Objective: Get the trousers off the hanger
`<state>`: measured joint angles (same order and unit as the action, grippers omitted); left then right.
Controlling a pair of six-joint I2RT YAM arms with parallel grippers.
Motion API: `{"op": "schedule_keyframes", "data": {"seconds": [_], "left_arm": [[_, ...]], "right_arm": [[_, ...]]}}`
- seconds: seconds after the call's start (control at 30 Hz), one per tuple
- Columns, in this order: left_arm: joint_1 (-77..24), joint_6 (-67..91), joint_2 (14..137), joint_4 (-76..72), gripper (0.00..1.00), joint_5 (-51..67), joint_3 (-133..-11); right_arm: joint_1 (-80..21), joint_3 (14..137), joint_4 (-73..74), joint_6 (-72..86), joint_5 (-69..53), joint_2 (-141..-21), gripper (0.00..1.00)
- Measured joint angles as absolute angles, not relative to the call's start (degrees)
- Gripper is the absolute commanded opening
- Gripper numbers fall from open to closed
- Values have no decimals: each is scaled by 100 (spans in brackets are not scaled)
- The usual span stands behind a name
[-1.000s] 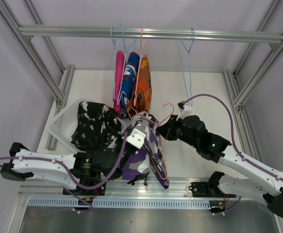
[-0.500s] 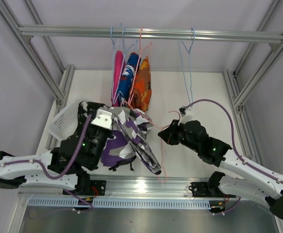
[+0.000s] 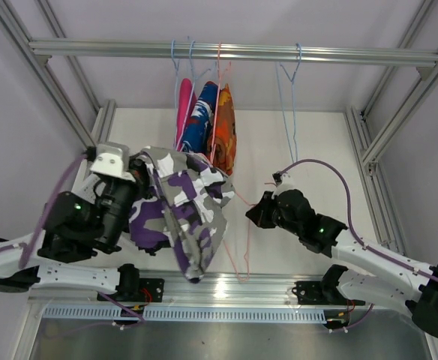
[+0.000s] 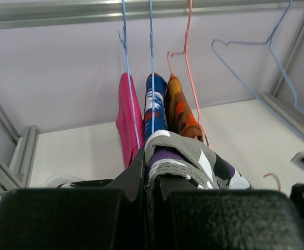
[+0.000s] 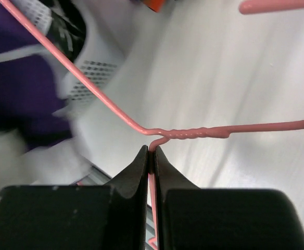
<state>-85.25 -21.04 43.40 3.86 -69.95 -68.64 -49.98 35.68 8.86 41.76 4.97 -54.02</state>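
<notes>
Left gripper [image 4: 151, 156]: jaws pinched tight on a bunched fold of the dark purple-white patterned trousers [image 3: 185, 217], held up over the left side of the table [image 3: 309, 150].
Right gripper [image 5: 151, 152]: jaws closed on the pink hanger [image 5: 193, 133], gripping the wire just below its twisted neck, low on the right.
Direction: the purple-white trousers lie to the left of the right gripper and the hanger it pins, so I'd judge the two must part along a left-to-right line.
Long axis: the cloth drapes from the left gripper's hold down toward the near edge of the table.
Nearer arm: the left one, which has the cloth in its grip; the right touches only wire.
Cloth against hanger: one wire arm runs up and left toward the purple cloth, and the rest hangs just beside the cloth's right edge. I cannot tell whether any fold lies over the wire.
Other trousers: pink trousers [image 3: 181, 112], blue-white-red patterned trousers [image 3: 199, 120] and orange trousers [image 3: 223, 127] hang from the rail [image 3: 339, 54] behind.
</notes>
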Motion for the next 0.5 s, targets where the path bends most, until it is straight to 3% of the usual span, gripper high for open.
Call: {"op": "schedule_keyframes", "data": {"seconds": [0.5], "left_arm": [[-8486,-1940,3531,635,1,-6930,-7516]], "right_arm": [[-4783,3267,1131,4042,445,-5487,0]]}}
